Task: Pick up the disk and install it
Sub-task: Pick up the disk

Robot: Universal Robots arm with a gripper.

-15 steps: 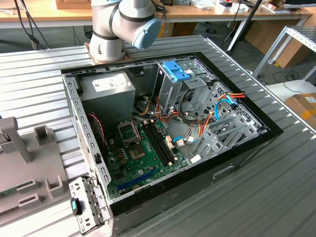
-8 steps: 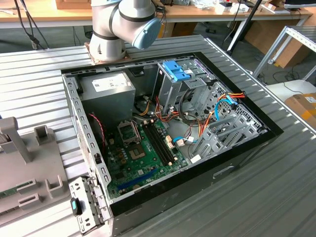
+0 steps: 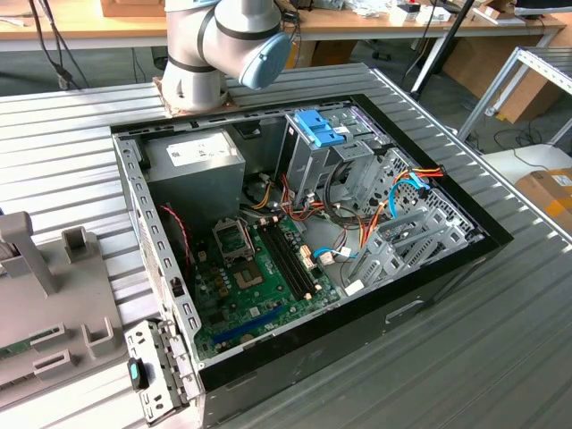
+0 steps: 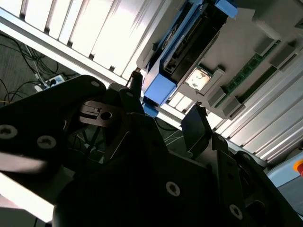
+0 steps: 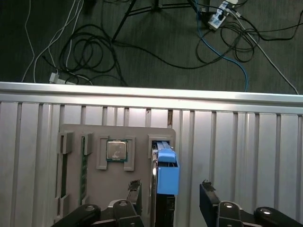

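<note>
Grey holder (image 5: pixel 102 189) with a chip (image 5: pixel 116 150) lies off one side of the claw (image 5: pixel 169 185). Claw is part open and holds nothing. Its fingers (image 5: pixel 208 198) flank the disk (image 5: pixel 165 163) with a gap on each side. Disk stands on edge in the holder's slot (image 5: pixel 162 141), dead between the fingers. Expect it dense, rigid, smooth-faced and shock-sensitive. You want the flat metal faces, not the blue rails (image 5: pixel 168 179), which likely flex. Its lower part is sunk in the slot and its near end sits behind the claw body, so seating depth is unclear.

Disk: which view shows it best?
First wrist view: the disk stands on edge in the grey holder, blue rail plain. The second wrist view shows it obliquely. The exterior view leaves it uncertain.
</note>
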